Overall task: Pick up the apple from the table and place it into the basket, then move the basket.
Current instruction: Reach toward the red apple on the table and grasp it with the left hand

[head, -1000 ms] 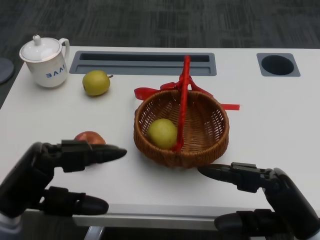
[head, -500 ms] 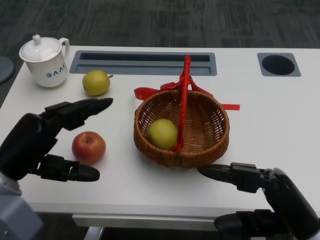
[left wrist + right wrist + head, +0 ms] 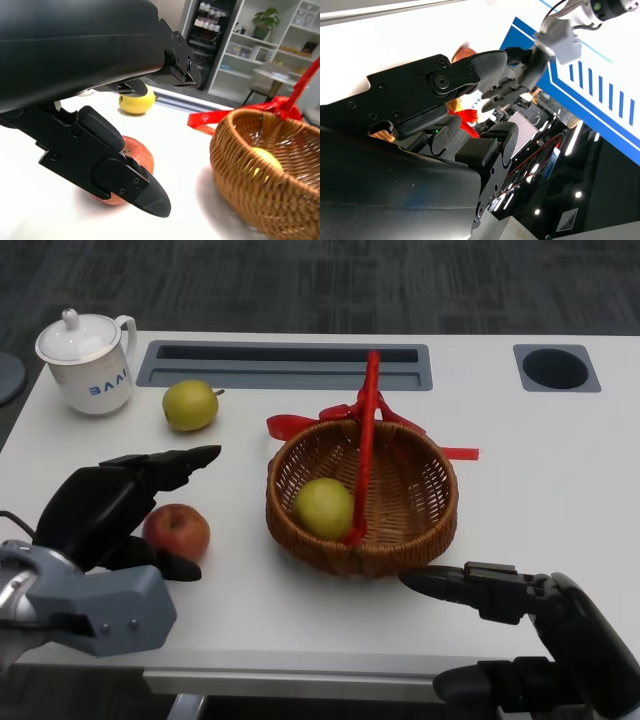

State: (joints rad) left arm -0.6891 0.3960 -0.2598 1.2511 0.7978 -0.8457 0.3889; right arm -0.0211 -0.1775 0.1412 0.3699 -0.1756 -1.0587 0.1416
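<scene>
At lower left the left hand (image 3: 100,515) cups spread fingers around the apple (image 3: 178,530) without visibly gripping; the fruit looks firm, smooth, fairly light, best pinched across its middle; centre, the basket (image 3: 420,530); lower right, the right hand (image 3: 530,625) hangs open, empty.

1 red apple (image 3: 177,530), 2 yellow-green fruits (image 3: 190,405) (image 3: 324,507), 1 basket (image 3: 415,530), 1 lidded mug (image 3: 88,365).
</scene>
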